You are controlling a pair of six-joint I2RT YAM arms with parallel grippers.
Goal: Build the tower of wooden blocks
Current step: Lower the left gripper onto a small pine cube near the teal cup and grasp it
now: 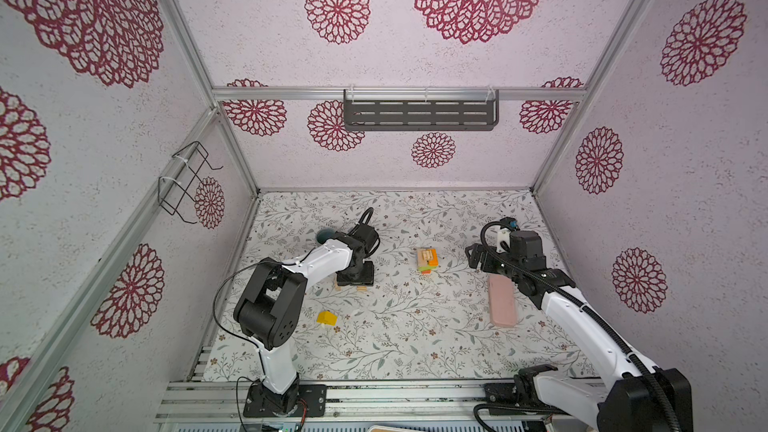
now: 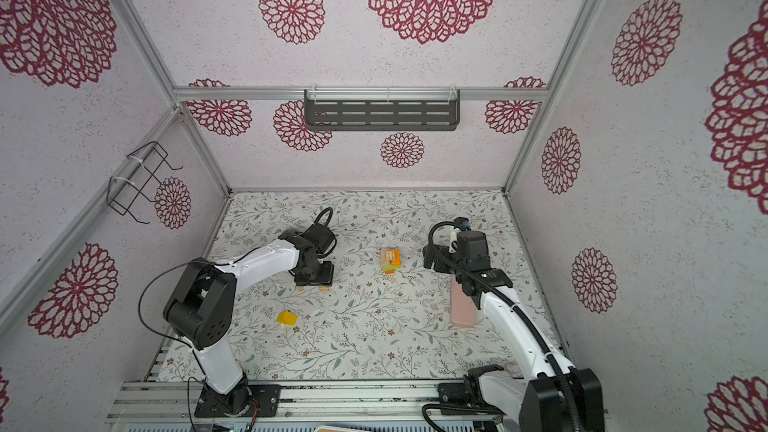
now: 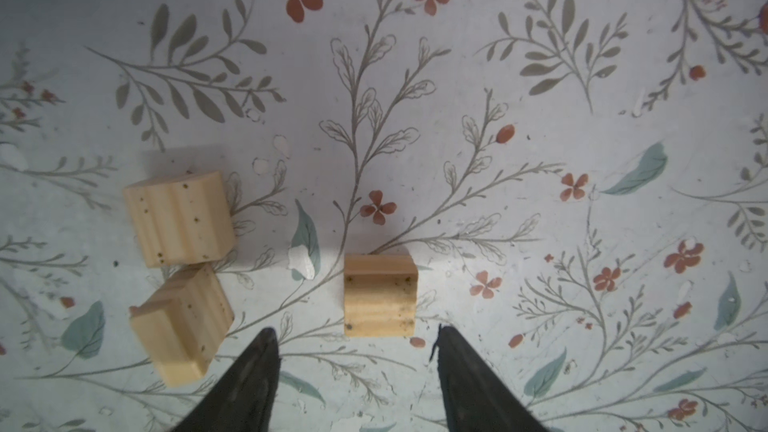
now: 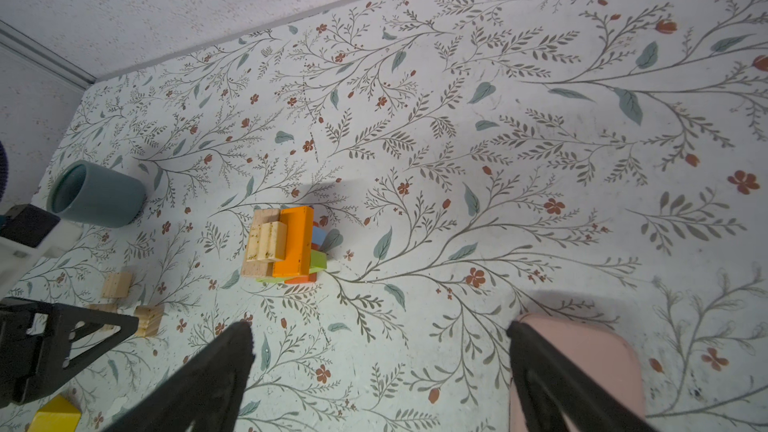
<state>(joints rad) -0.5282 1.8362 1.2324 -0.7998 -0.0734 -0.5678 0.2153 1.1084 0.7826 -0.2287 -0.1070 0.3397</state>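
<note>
Left gripper spread open and empty, low over loose plain wood.
One plain block lies just ahead of its gap, with a second block and a third block close together beside it. The tower stands mid-table between the arms. The right gripper gapes wide, empty, over the pink slab. The mug and yellow block flank the left arm.

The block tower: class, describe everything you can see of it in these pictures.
The tower is a small, uneven stack of wooden bricks standing alone on the floral table; nothing else touches it. On top, plain wood blocks lie beside a long orange block. Beneath them a green block and a light blue block jut out at one side.
</note>
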